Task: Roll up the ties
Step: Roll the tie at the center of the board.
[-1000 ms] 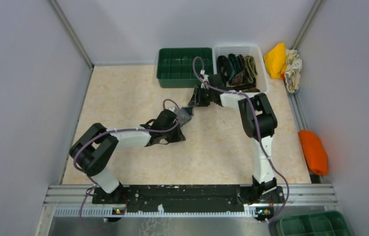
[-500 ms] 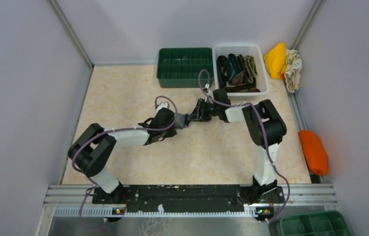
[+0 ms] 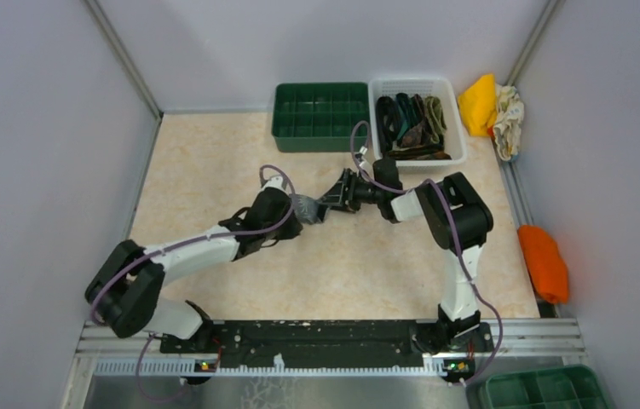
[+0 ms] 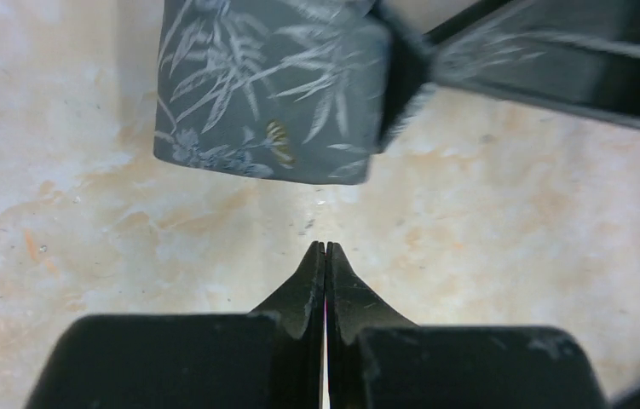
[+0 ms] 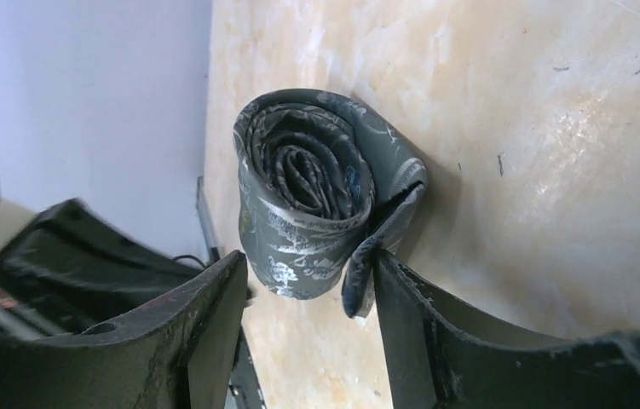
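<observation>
A grey patterned tie (image 3: 307, 207), rolled into a coil (image 5: 308, 196), lies on its side on the table's middle. My right gripper (image 5: 308, 260) is open around the coil's near end. Its left finger stands clear of the roll, and the loose tail end (image 5: 384, 230) rests against its right finger. My left gripper (image 4: 325, 247) is shut with nothing in it, its tips a little short of the coil (image 4: 269, 94). From above, the left gripper (image 3: 296, 215) and right gripper (image 3: 331, 197) flank the roll. More ties (image 3: 410, 119) lie in the white basket.
The white basket (image 3: 458, 128) and a green compartment tray (image 3: 316, 115) stand at the back. A yellow cloth (image 3: 478, 102) and an orange cloth (image 3: 544, 260) lie along the right wall. Another green tray (image 3: 546, 388) is at the near right corner.
My right gripper came up and toward the left arm with the coil, then spread its jaws off it. My left arm drew back, its elbow swinging left, and its gripper stayed shut.
</observation>
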You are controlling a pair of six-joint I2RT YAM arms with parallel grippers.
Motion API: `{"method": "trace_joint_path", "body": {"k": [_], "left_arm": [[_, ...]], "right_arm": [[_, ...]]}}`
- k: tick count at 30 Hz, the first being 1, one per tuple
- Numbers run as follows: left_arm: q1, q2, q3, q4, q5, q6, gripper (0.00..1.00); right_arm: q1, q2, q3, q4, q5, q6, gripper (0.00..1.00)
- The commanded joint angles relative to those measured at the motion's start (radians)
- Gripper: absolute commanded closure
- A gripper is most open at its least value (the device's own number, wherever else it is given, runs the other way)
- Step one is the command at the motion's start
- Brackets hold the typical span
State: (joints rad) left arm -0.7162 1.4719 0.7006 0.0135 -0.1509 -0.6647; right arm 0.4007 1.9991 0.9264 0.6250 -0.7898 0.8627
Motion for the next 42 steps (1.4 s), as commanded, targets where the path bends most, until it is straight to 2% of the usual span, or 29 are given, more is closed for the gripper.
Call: {"method": "trace_joint_path", "body": {"k": [1, 5, 7, 10, 14, 15, 17, 18, 25, 30, 36, 42], "left_arm": [[-0.003, -0.159, 0.034, -0.072, 0.008, 0.015, 1.0], [0.007, -0.215, 0.09, -0.18, -0.208, -0.019, 1.0], [0.041, -0.208, 0.101, -0.205, -0.255, -0.031, 1.0], [0.135, -0.168, 0.085, -0.173, -0.22, -0.052, 1.0], [0.211, -0.122, 0.028, -0.029, -0.196, -0.047, 1.0], [0.217, -0.107, 0.024, 0.026, -0.189, -0.036, 1.0], [0.219, -0.067, 0.035, 0.064, -0.183, -0.017, 1.0], [0.218, -0.046, 0.047, 0.074, -0.179, -0.009, 1.0], [0.218, 0.092, 0.133, 0.16, -0.11, 0.045, 1.0], [0.218, 0.172, 0.204, 0.12, -0.066, 0.053, 1.0], [0.218, 0.143, 0.162, 0.126, 0.008, 0.031, 1.0], [0.218, 0.106, 0.128, 0.116, 0.021, 0.007, 1.0]], "right_arm": [[-0.007, 0.055, 0.001, 0.196, -0.068, 0.112, 0.43], [-0.007, 0.042, 0.008, 0.07, -0.026, 0.033, 0.41], [-0.007, 0.04, 0.018, 0.026, -0.011, 0.007, 0.4], [-0.007, 0.037, 0.024, 0.009, -0.005, 0.001, 0.37], [-0.007, 0.032, 0.027, 0.014, -0.002, 0.005, 0.32], [-0.007, 0.032, 0.028, 0.024, -0.005, 0.012, 0.28], [-0.007, 0.033, 0.023, 0.052, -0.01, 0.031, 0.15], [-0.007, 0.037, 0.029, 0.054, -0.015, 0.032, 0.13], [-0.007, 0.079, 0.086, -0.006, -0.033, 0.007, 0.13], [-0.003, 0.097, 0.113, -0.07, -0.038, -0.035, 0.14], [0.028, 0.108, 0.122, -0.078, -0.042, -0.036, 0.14], [0.066, 0.109, 0.122, -0.1, -0.036, -0.049, 0.15]]}}
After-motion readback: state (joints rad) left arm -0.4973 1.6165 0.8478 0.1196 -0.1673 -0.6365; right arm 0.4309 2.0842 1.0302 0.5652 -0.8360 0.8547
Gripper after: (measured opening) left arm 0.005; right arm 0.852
